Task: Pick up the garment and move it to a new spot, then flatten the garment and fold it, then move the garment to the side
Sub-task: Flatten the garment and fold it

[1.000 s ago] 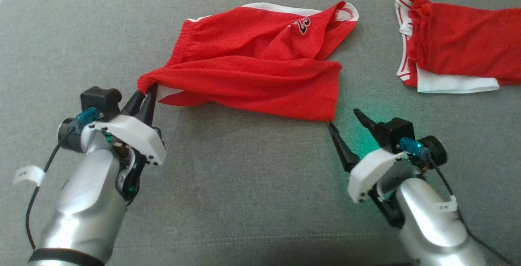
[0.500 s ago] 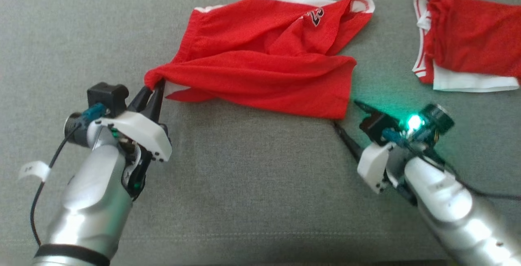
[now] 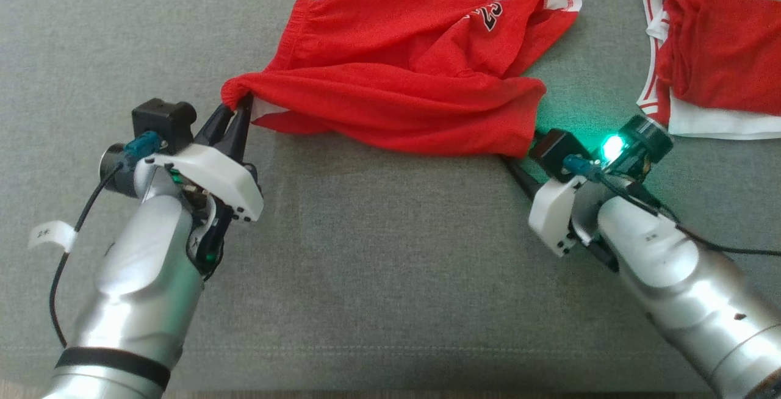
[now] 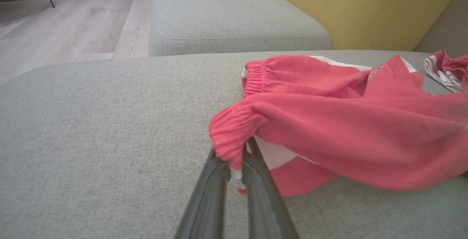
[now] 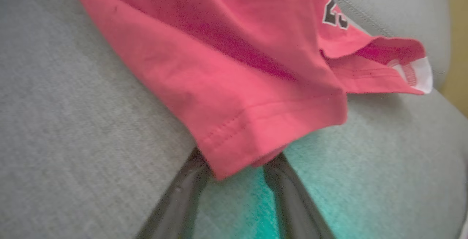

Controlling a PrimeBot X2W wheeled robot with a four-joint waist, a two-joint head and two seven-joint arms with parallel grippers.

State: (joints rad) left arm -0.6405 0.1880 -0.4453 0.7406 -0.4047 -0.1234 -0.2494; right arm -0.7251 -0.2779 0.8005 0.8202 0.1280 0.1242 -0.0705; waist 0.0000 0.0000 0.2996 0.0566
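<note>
On the grey sofa cushion the red garment lies rumpled mid-seat, unfolded. The left end effector pinches its waistband corner; the right end effector is spread around the hem corner, not gripping. Flattening looks barely begun, and folding and moving aside remain

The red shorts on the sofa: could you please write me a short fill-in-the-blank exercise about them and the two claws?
1. The left claw is shut on the gathered elastic ____ of the red shorts.
2. The right claw is ____, with a finger on either side of the hem corner.
3. The cushion under the shorts is ____ in colour.
4. The light on the right wrist glows ____.

Missing words: waistband; open; grey; green.
</note>
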